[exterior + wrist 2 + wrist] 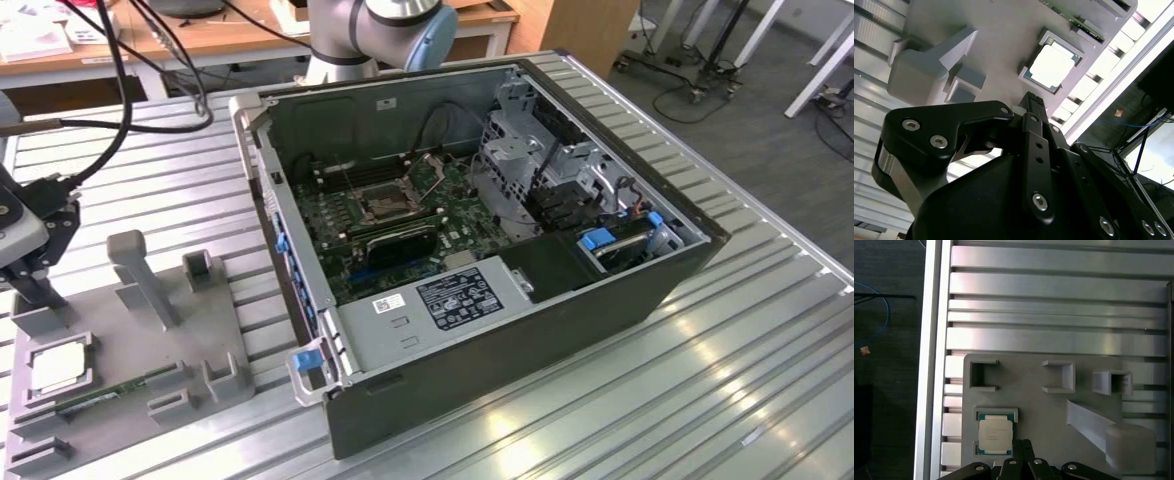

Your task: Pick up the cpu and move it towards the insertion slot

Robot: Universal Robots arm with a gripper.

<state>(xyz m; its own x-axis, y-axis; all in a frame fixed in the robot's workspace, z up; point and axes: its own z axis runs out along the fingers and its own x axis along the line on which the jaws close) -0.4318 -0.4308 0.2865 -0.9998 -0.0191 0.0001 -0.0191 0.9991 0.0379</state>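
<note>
The cpu [995, 435] lies in a recess of the grey tray [1044, 405] near the worktop's edge, held square for pickup. The gripper [1022, 444] hovers just beside it, clenched on nothing. The insertion slot [387, 205] sits well apart, inside the open computer case [481, 400].

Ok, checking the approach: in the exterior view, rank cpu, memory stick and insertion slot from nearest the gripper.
1. cpu, in the tray by the gripper.
2. memory stick, just past the cpu.
3. insertion slot, inside the computer case.
</note>
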